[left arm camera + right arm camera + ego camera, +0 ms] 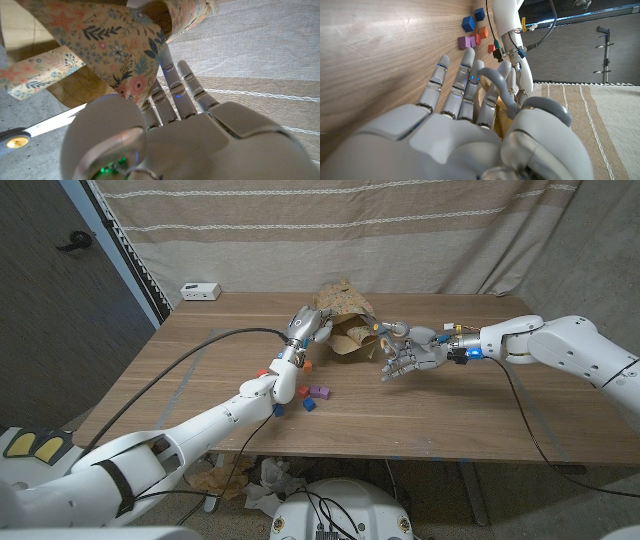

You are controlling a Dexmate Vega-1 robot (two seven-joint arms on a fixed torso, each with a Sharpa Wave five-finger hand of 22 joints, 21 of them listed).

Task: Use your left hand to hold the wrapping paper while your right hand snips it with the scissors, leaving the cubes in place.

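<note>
The crumpled wrapping paper (338, 308), brown with a floral side (107, 42), is lifted at the table's far middle. My left hand (305, 330) grips its left edge, with the fingers (175, 92) running up behind the sheet. My right hand (408, 358) holds the grey-handled scissors (388, 332) just right of the paper, with the handle loops (496, 84) around its fingers. A blade (52, 122) points toward the paper's lower edge. Several coloured cubes (308, 385) (471, 34) lie on the table beside my left forearm.
A small white box (200, 290) sits at the table's (480, 420) far left corner. A striped curtain hangs behind the table. Black cables trail along both arms. Crumpled paper lies on the floor below the near edge.
</note>
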